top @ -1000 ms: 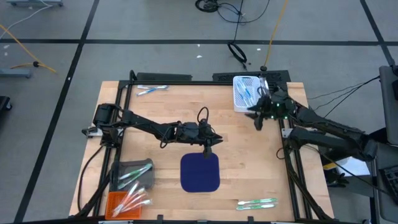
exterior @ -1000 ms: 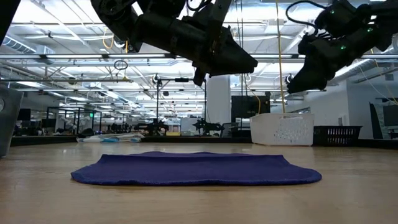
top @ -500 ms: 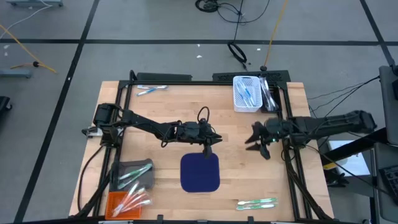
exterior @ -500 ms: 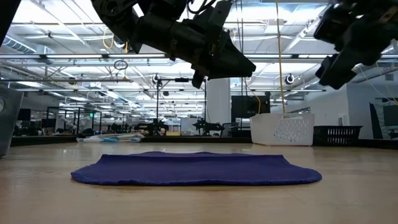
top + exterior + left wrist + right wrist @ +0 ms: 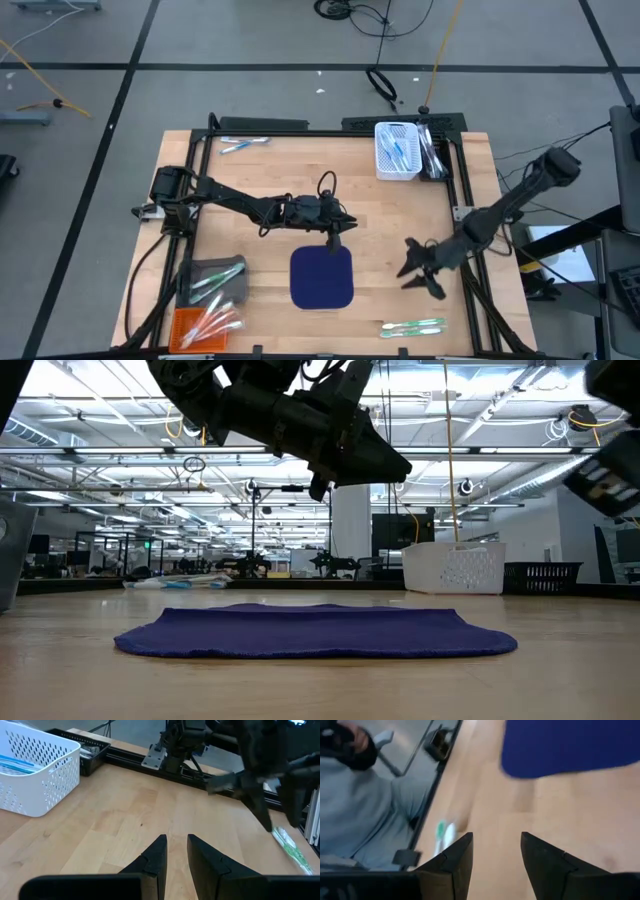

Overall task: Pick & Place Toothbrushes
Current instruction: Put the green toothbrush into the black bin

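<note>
Heading for the green toothbrushes (image 5: 413,326) lying near the navy mat (image 5: 321,277), toward the table's right front corner, the right gripper (image 5: 418,272) hangs just above them with its jaws partly open and empty, presumably set to straddle one. A second ago it was at the white basket (image 5: 396,150) far from the mat. The left gripper (image 5: 338,236) has stayed over the mat's far edge, fingers narrowly parted, holding nothing.

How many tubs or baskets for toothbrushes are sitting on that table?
4: a white basket and a black tray at the far right, a grey bin near left, and an orange tray just in front of it.
</note>
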You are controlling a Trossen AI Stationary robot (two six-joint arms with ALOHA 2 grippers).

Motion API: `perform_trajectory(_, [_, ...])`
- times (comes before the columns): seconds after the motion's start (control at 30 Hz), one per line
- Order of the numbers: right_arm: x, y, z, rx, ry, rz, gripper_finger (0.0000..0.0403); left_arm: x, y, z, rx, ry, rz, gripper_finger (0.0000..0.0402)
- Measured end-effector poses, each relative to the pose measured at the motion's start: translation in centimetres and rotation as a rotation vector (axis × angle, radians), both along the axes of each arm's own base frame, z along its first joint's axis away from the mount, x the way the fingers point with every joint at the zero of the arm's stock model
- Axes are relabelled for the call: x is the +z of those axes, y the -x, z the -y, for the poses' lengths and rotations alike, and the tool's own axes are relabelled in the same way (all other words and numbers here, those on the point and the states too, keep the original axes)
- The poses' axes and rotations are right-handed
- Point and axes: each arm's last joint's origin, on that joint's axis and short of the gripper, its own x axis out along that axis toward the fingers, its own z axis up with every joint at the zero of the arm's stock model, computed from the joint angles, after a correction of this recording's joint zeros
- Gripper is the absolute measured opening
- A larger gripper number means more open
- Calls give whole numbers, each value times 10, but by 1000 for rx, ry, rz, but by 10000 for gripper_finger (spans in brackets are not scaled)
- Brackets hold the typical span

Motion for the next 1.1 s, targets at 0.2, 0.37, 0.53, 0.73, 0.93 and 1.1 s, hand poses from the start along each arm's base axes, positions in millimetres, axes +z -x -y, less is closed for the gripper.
perform_trajectory(0.2, [-17,1,-34,47,-36,-4,155,0,0,0,0,0,3,74])
perform_trajectory(0.37, [-31,4,-54,47,-61,-13,155,0,0,0,8,-2,2,74])
perform_trajectory(0.53, [-43,8,-67,37,-94,-30,155,0,0,0,9,0,2,74])
perform_trajectory(0.73, [-51,11,-84,33,-102,-51,155,0,0,0,10,2,2,74])
perform_trajectory(0.93, [-56,10,-96,24,-52,-61,155,0,0,0,10,2,2,74])
perform_trajectory(1.1, [-61,12,-98,-23,-31,-83,155,0,0,0,10,4,1,74])
